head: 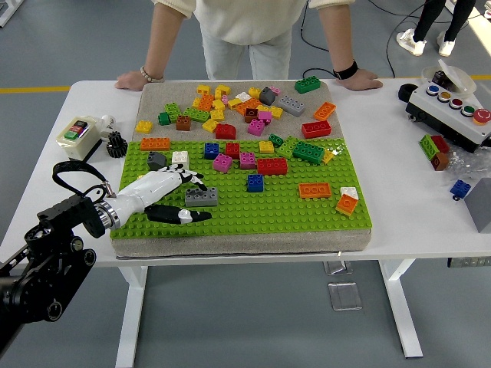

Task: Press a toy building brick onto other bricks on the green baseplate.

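Note:
The green baseplate (291, 211) lies on a grey mat and carries several bricks. My left hand (184, 198) lies low over its left part, white fingers (173, 184) stretched out and black thumb (178, 215) below them. The hand is open, and I see nothing held in it. Its fingertips reach the left end of a grey brick (202, 197) that sits on the plate. A small dark grey brick (157, 160) and a white brick (180, 159) stand just beyond the hand. The yellow brick seen earlier under the hand is hidden. My right hand is out of view.
Loose bricks (230, 107) are piled on the mat behind the plate. A person stands at the far side, one hand (132, 79) and the other hand (360, 78) resting on the table. There is a switch box (77, 132) at left and a button box (453, 107) at right.

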`<state>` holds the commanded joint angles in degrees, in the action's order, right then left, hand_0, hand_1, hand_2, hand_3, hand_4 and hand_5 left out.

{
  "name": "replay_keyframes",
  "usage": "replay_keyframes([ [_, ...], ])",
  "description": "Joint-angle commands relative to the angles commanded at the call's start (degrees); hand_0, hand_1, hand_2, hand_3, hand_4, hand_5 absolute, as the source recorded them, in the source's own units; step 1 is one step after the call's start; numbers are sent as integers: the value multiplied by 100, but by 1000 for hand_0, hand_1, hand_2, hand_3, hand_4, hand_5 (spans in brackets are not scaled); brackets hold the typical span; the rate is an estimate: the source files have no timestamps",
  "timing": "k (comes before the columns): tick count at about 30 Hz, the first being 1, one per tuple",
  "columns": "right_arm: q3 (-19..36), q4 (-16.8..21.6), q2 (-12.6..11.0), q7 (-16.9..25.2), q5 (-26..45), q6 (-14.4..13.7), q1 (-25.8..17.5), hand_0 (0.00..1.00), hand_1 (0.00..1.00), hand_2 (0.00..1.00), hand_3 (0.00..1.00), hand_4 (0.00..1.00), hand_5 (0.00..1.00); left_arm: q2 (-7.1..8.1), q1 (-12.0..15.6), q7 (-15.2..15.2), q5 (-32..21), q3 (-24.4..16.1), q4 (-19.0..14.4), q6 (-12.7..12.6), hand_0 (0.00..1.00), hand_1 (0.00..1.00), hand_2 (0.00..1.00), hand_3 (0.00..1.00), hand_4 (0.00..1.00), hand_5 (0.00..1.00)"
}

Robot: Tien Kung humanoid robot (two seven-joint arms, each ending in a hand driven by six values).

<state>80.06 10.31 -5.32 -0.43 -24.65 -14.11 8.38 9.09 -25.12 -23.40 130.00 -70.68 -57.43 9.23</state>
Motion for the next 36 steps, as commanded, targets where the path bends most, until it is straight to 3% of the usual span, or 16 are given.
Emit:
replay_keyframes([
  [23,42,0,-6,4,4,4,12,734,654,705,584,909,491,-79,-28,15,0,31,275,-63,998,932,928,736,998,922],
  [36,54,0,-9,7,14,0,11,735,654,704,586,910,491,-76,13,20,0,11,271,-64,998,930,927,735,998,912],
])
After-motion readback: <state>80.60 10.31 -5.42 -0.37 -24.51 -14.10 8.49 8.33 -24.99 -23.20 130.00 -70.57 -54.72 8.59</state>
